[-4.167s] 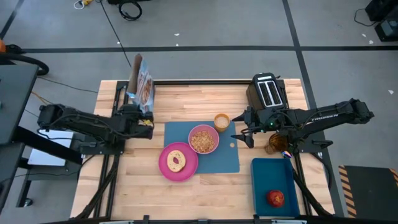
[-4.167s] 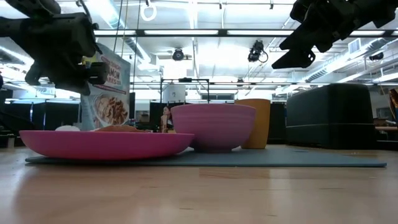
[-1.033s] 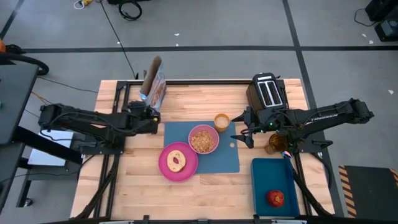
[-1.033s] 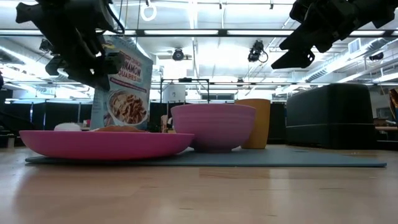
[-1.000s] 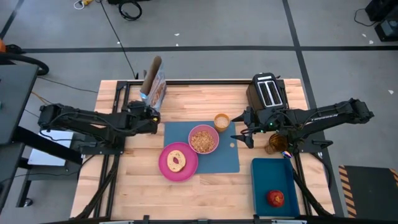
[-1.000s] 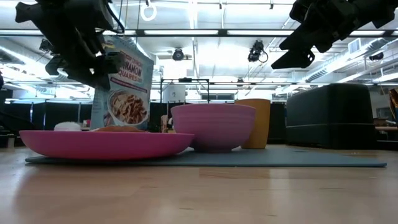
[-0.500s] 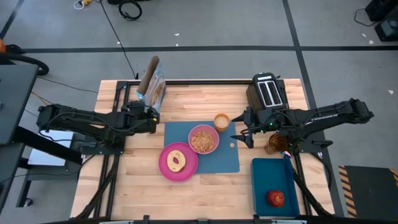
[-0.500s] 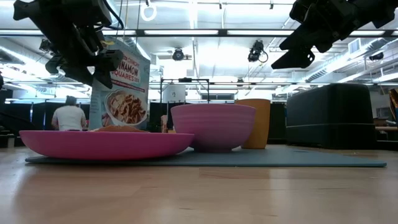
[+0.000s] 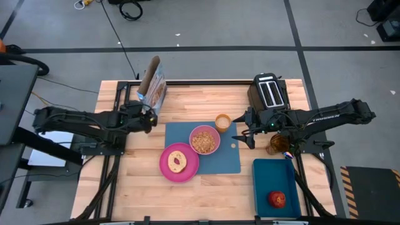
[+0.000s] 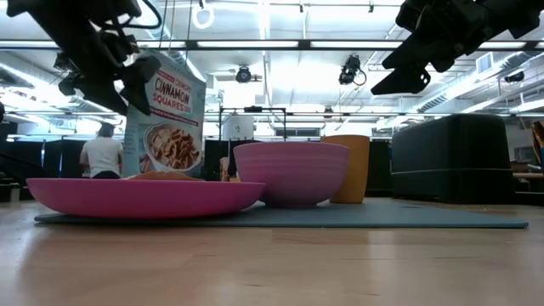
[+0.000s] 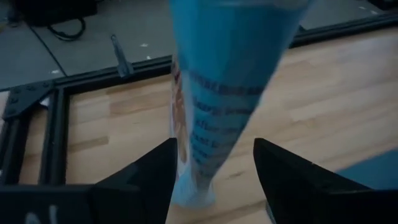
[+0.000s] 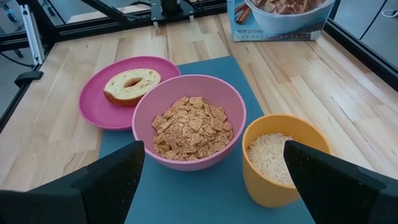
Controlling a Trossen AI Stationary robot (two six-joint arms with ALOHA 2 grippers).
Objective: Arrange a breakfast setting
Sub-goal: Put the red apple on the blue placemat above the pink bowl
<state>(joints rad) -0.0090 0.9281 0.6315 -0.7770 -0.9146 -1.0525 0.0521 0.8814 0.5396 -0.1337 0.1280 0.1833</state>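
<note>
High view, wooden table (image 9: 206,194), grey floor (image 9: 219,25), blue mat (image 9: 225,159)

Cereal box (image 9: 152,87): stands upright at the table's far left corner, blue, front printed with a bowl of cereal squares.
Toaster (image 9: 267,92): black, two slots, at the far right of the table.
Dark blue tray (image 9: 274,188): near right corner of the table.
Person (image 10: 103,155): in the room behind, back turned, white top.

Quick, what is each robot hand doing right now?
Left gripper: open, fingers on either side of the cereal box, not squeezing it.
Right gripper: open, holding nothing, above the blue mat.
</note>
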